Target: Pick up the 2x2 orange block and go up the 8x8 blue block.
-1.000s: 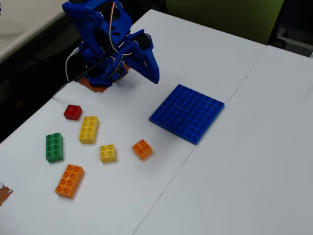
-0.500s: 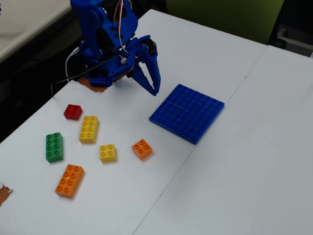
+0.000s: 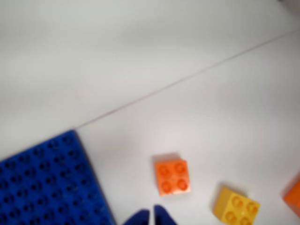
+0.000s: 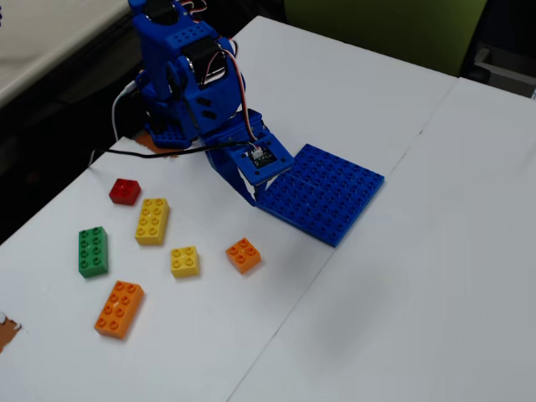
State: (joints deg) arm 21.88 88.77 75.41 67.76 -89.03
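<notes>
Nearest the lens in the fixed view lies a long orange eight-stud brick [image 4: 119, 309] on the white worktop [image 4: 377, 318], low at the picture's left. Up and left of it sits a green brick [image 4: 93, 251], and farther up a yellow eight-stud brick [image 4: 152, 221] and a small red brick [image 4: 125, 192]. A yellow four-stud brick [image 4: 184, 261] lies just left of the 2x2 orange block [image 4: 243, 255]; the two are near each other but apart. The 2x2 orange block rests flat on the worktop, studs up, untouched, below and left of the 8x8 blue block [image 4: 322, 193], which lies flat on the worktop toward the centre with a seam in the worktop running past its right corner. The blue robot arm [image 4: 180, 75] stands at the upper left and reaches down so that its tool [image 4: 251, 198] hangs beside the left edge of the 8x8 blue block, above the worktop and well clear of the 2x2 orange block. In the wrist view, which is blurred, the tool [image 3: 151, 216] shows as two dark blue tips at the bottom edge, pressed close together with barely a slit between them and nothing pinched. The 2x2 orange block [image 3: 172, 176] lies just above and right of those tips, the yellow four-stud brick [image 3: 236, 206] farther right, and the 8x8 blue block [image 3: 47, 185] fills the lower left corner.
</notes>
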